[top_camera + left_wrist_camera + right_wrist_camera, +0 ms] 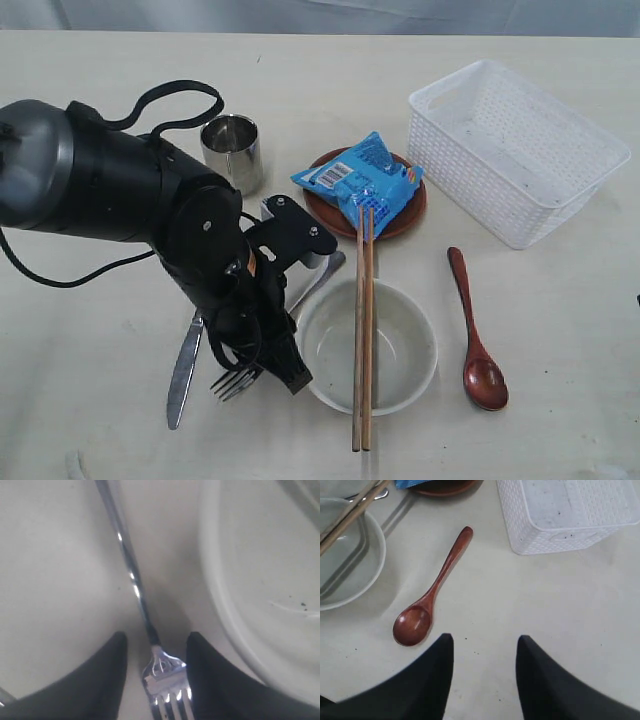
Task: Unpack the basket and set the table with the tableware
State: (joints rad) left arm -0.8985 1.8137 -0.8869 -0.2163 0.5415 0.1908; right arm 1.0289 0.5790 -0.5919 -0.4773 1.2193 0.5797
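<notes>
Pale counter (100,420) is seen carrying the tableware, and the basket (470,185), toward the far right corner, is shown empty. The fork (150,635) is laid flat toward the near edge, between knife (183,370) and bowl (430,350). It is straddled by the left pincer (156,645), which is closing, with gaps either side. The right pincer (484,645) is spread and empty near the spoon (432,600). Fork grasping is judged the step in hand. A full close on the fork is called for next.
</notes>
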